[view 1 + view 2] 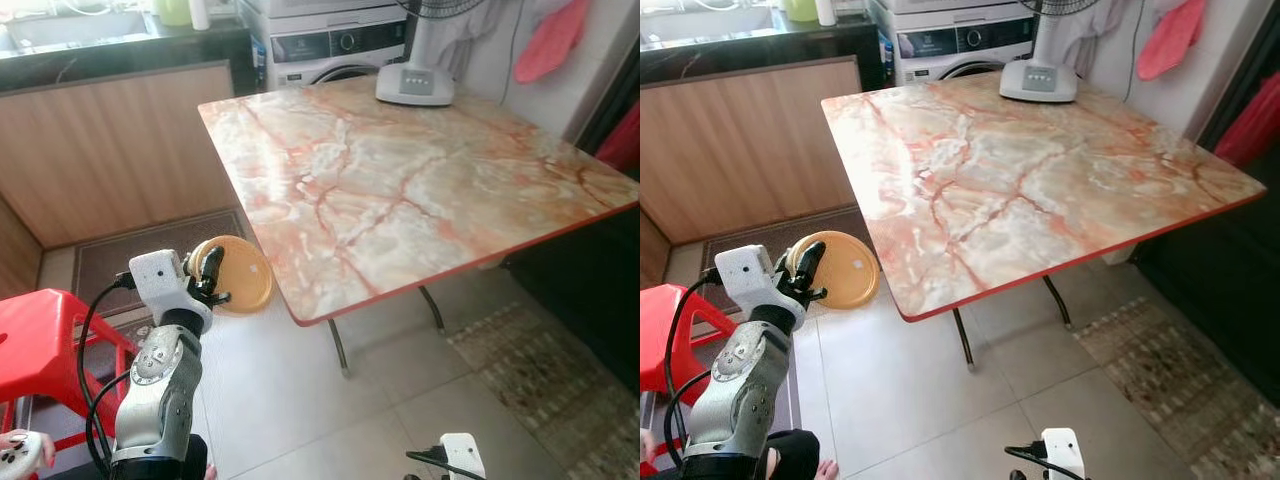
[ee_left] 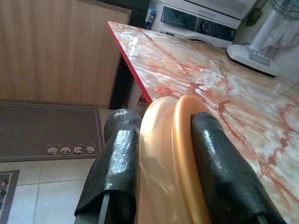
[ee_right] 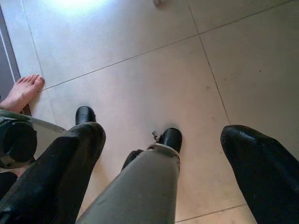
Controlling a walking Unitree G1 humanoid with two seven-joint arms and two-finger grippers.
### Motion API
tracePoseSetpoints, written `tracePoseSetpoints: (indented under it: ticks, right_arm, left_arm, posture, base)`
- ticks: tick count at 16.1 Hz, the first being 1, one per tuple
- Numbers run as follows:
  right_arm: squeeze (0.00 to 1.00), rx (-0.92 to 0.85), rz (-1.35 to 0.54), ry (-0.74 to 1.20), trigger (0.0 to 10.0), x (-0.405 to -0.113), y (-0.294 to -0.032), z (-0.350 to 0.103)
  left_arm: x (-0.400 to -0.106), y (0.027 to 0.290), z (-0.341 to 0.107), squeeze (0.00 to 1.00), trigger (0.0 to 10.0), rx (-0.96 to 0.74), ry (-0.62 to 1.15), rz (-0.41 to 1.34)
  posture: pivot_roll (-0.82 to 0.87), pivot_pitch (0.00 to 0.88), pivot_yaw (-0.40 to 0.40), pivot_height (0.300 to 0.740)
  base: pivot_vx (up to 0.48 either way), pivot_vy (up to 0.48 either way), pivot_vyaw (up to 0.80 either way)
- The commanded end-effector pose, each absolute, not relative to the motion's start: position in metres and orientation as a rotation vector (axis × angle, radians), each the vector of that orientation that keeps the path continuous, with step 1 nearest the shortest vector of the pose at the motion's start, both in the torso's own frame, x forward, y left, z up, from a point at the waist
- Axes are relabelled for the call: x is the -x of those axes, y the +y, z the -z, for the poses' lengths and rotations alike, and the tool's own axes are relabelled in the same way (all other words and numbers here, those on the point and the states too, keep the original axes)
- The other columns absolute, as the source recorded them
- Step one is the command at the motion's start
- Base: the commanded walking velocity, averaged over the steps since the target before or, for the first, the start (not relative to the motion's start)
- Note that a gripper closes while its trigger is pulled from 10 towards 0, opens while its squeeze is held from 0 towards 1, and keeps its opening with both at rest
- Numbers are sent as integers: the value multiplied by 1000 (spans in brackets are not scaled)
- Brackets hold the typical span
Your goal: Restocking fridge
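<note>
Currently the left claw [image 1: 208,272] is clamped on the rim of an orange plate [image 1: 240,275], both fingers [image 2: 117,172] pinching the edge, so the plate stands on edge instead of lying flat, its disc fanning out ahead of the claw toward the desk. The wrist view shows what looks like a doubled rim between the pads, maybe two stacked plates; can't tell for sure. Just beyond the plate, toward the robot's right, is the near corner of the marble desk [image 1: 420,190] with its red edge; the claw sits above desk height and off its left side. So my read: the plate is already held higher than that edge, and the left arm is clearly the one in range. Further out on the desk's far side is a fan base [image 1: 414,84], behind it a washing machine [image 1: 335,45]. A red stool [image 1: 45,320] is behind the claw on the left. The right claw [image 3: 163,154] hangs low with fingers spread wide, holding nothing, over the tiled floor [image 3: 140,70]; a person's bare foot [image 3: 22,92] is nearby. No fridge in sight.
</note>
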State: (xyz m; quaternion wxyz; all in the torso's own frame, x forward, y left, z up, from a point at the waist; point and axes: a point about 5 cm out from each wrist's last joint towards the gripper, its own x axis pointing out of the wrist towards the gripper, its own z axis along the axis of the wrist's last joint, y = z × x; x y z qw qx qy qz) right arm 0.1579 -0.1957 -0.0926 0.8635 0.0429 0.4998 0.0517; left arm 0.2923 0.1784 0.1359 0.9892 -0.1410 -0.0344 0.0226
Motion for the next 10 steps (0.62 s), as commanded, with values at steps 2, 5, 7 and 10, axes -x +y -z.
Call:
tracePoseSetpoints:
  ticks: [2,5,7,10]
  right_arm:
    - [0,-101,-84,1049,10000,-157,-198,93]
    - [0,-101,-84,1048,10000,-157,-198,93]
    - [0,-112,-74,1071,10000,-155,-197,94]
    - [0,-107,-87,1073,10000,-155,-197,94]
  left_arm:
    - [-292,177,-143,0,10000,271,-106,-37]
    - [-292,177,-143,0,10000,269,-107,-37]
    - [-293,178,-144,0,10000,201,-118,-33]
    - [-294,177,-144,0,10000,188,-117,-27]
  posture:
    - [78,0,-1,740]
    - [78,0,-1,740]
    - [82,0,-3,740]
    - [84,0,-4,740]
  base:
    - [0,0,0]
    - [0,0,0]
    - [0,0,-800]
    - [0,-472,-800]
